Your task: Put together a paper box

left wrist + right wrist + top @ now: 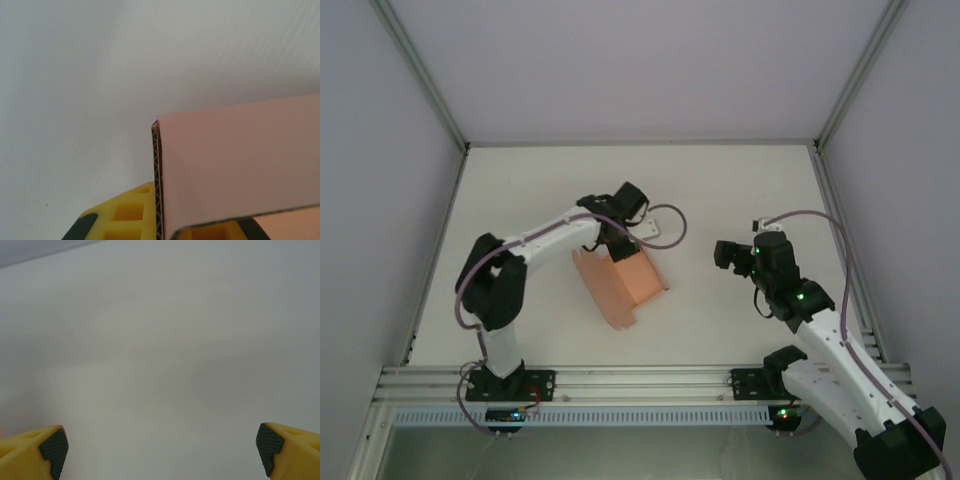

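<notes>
1. Two arms are bolted at the near edge, and one carries a load. The left gripper is clenched on the salmon-pink thin-card paper box, pinching the far upper edge of one wall.
2. In the left wrist view, the left gripper nips a folded-over card edge between its yellow fingers. A flat panel of the paper box runs off to the right.
3. The box lies left of the table's centre, partly formed, with its walls raised and a curved flap toward the near side. Whether its base rests fully on the table cannot be told.
4. Judgement: this pinch likely serves to move the box while the other arm stays clear of it.
5. The right gripper is released, with its jaws spread wide. It hangs well apart from the box, over bare table. The right wrist view confirms the wide spread of the right gripper.
6. The white matte table is plain and unmarked. Pale walls close three sides, and aluminium rails frame the near edge.
</notes>
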